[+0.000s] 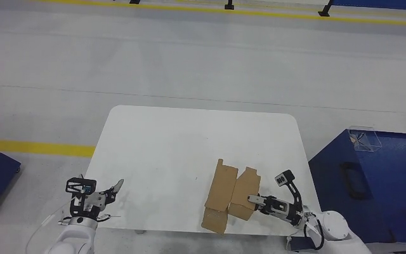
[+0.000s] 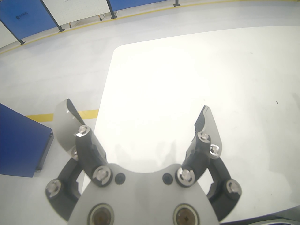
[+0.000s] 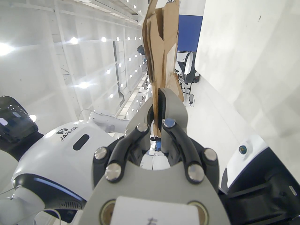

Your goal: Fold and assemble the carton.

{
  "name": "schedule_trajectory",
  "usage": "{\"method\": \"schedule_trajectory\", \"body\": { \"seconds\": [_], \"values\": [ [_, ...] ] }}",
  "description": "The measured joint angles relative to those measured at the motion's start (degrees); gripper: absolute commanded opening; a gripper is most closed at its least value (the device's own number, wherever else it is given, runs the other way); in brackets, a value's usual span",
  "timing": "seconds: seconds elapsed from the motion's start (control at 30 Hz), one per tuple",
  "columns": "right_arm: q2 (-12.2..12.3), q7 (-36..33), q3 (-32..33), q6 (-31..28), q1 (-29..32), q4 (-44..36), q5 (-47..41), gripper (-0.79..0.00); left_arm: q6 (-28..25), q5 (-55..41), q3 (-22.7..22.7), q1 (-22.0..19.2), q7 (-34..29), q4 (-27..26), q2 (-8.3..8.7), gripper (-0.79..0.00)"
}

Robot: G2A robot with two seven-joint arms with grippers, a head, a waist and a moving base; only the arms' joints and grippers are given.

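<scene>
1. One flat brown carton point(image 1: 228, 193) is over the near right part of the table point(image 1: 177, 146). Its long axis runs from the near edge toward the far edge, the far end leaning slightly right.
2. From the top it reads as two long panels side by side, with short flaps at the far end.
3. The right gripper point(image 1: 254, 200) is pinching the carton at the near right edge of the right panel.
4. The right wrist view shows the carton point(image 3: 161, 36) edge-on, its layers of board stacked close, with the right gripper point(image 3: 159, 99) pressed onto the sheet. Room background shows between carton and table point(image 3: 246, 59) here, which the top view does not reveal.
5. Creases and inner flaps are hard to make out, and the carton's far end is cut off in the wrist view.
6. The left gripper point(image 1: 114, 189) is spread wide with nothing in it, over the near left corner; its wrist view shows the left gripper point(image 2: 137, 105) above bare table point(image 2: 187, 71).
</scene>
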State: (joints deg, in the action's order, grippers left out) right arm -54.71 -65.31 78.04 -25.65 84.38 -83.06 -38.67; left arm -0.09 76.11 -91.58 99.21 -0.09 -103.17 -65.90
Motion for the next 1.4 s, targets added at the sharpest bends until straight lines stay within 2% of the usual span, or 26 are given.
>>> {"method": "schedule_trajectory", "body": {
  "seconds": [0.1,0.13,0.2,0.23,0.3,0.33,0.37,0.43,0.53,0.63,0.77,0.9,0.93,1.0,1.1,1.13,1.17,1.2,1.4],
  "values": [
    [-0.08,0.54,-0.33,0.39,0.11,-0.57,0.04,-0.785,-5.72,-5.76,-1.17,0.33,-5.77,-2.02,0.23,0.0],
    [-0.21,0.84,-0.84,0.67,0.25,-1.38,0.01,-0.785,-10.27,-11.42,-3.84,-1.03,-11.42,-2.74,0.6,0.0],
    [-0.41,0.63,-1.68,0.75,0.57,-2.5,-0.81,-0.785,-15.01,-23.57,-7.87,-4.06,-23.57,-2.55,1.19,0.0],
    [-0.55,-0.21,-2.3,0.98,0.79,-3.11,-2.13,-0.785,-15.7,-33.75,-9.69,-6.29,-33.73,-1.11,1.5,0.0],
    [-0.71,-2.12,-3.06,1.33,0.97,-3.94,-4.21,-0.785,-12.95,-50.04,-10.27,-10.0,-49.85,2.58,1.86,0.0],
    [-0.79,-3.61,-3.5,1.26,0.98,-4.57,-5.2,-0.785,-8.92,-60.85,-9.17,-12.8,-59.77,5.6,2.07,0.0],
    [-0.84,-4.78,-3.85,1.13,0.97,-4.95,-5.74,-0.785,-5.7,-68.5,-7.97,-14.88,-66.18,7.84,2.16,0.0],
    [-0.98,-7.24,-4.67,0.87,0.8,-5.65,-6.61,-0.785,-0.68,-83.2,-4.14,-18.98,-77.32,11.96,2.12,0.0],
    [-1.16,-9.5,-5.69,0.52,0.53,-6.27,-6.75,-0.785,-1.21,-94.94,1.49,-22.05,-85.28,13.96,1.78,0.0],
    [-1.38,-9.84,-6.75,0.87,0.21,-6.44,-6.35,-0.785,-3.36,-98.65,5.14,-22.41,-87.1,13.43,1.54,0.0],
    [-1.76,-10.57,-8.43,0.74,-0.55,-6.74,-6.04,-0.785,-3.75,-101.12,7.96,-22.49,-87.95,12.83,1.49,0.0],
    [-2.14,-10.29,-9.91,-0.08,-1.45,-7.19,-4.79,-0.785,-3.0,-99.88,11.05,-22.8,-87.46,12.16,1.49,-0.256],
    [-2.24,-9.71,-10.25,-0.28,-1.65,-7.34,-4.15,-0.785,-2.23,-99.47,12.02,-23.03,-87.15,12.1,1.47,-0.459],
    [-2.38,-8.8,-10.65,-0.52,-1.9,-7.57,-3.38,-0.785,-1.54,-99.76,13.16,-23.5,-87.1,11.99,1.46,-0.566],
    [-2.61,-7.98,-11.41,-0.56,-2.28,-7.8,-2.88,-0.785,-1.94,-99.77,14.06,-23.79,-86.59,11.3,1.56,-0.619],
    [-2.7,-7.76,-11.78,-0.45,-2.49,-7.74,-2.63,-0.785,-2.02,-99.77,14.26,-23.74,-86.56,10.91,1.63,-0.662],
    [-2.79,-7.64,-12.14,-0.25,-2.64,-7.69,-2.63,-0.785,-2.02,-99.85,14.37,-23.71,-86.64,10.64,1.69,-0.767],
    [-2.89,-7.53,-12.51,-0.03,-2.83,-7.61,-2.62,-0.785,-2.06,-100.02,14.42,-23.69,-86.73,10.37,1.75,-0.785],
    [-3.38,-6.86,-14.56,1.38,-4.35,-6.92,-1.15,-0.785,-3.01,-101.34,14.47,-23.09,-86.44,8.49,2.15,-0.785]
  ]
}}
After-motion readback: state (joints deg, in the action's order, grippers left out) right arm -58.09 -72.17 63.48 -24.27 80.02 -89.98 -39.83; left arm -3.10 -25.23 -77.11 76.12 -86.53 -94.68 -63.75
